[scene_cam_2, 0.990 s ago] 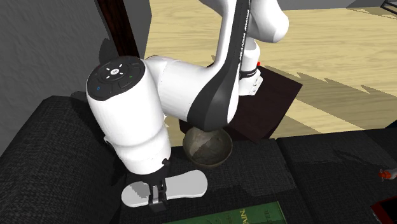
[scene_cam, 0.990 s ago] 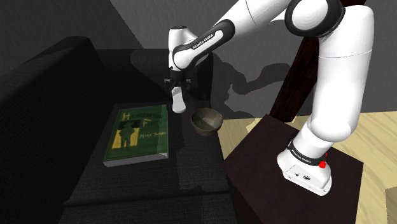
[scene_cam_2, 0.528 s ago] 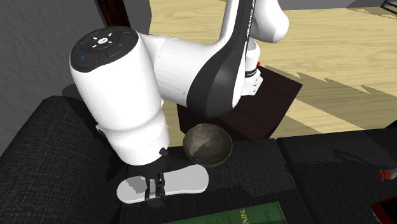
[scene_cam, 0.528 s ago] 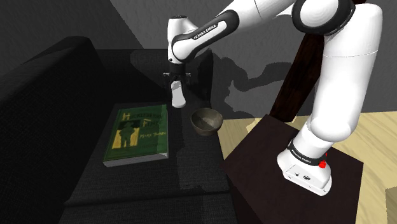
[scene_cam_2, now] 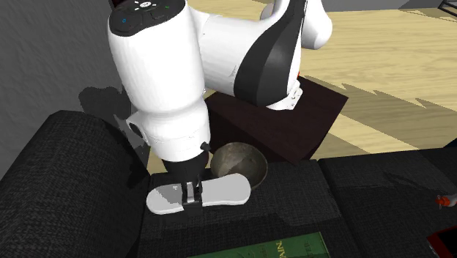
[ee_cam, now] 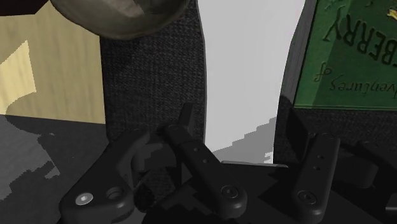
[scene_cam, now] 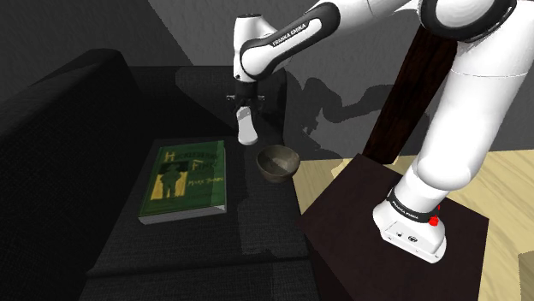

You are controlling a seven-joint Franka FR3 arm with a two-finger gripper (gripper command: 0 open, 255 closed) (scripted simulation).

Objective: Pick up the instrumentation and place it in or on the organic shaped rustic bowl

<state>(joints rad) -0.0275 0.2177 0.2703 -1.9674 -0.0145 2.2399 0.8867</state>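
The instrumentation is a flat, oblong, light grey thing [scene_cam: 247,131] that hangs in the air with my gripper [scene_cam: 245,109] shut on it. In the second exterior view the grey thing [scene_cam_2: 220,192] lies level between the black fingers of the gripper [scene_cam_2: 192,193], just beside the bowl's rim. The bowl [scene_cam: 278,162] is dark brownish, rough and uneven; it stands on the dark sofa seat, below the gripper and to the shoulder view's right of it. In the wrist view the grey thing [ee_cam: 245,70] runs out ahead of the gripper [ee_cam: 254,135], with the bowl [ee_cam: 121,14] beyond one finger.
A green book [scene_cam: 185,180] lies flat on the sofa [scene_cam: 77,162], beside the bowl and near the held thing; the wrist view has the book [ee_cam: 353,51] too. The dark stand [scene_cam: 376,205] sits close to the bowl on the wooden floor. Small red things [scene_cam_2: 445,199] lie on the far cushion.
The arm has risen and swung toward the shoulder view's right, carrying the grey thing closer to the bowl. The grip has not changed.
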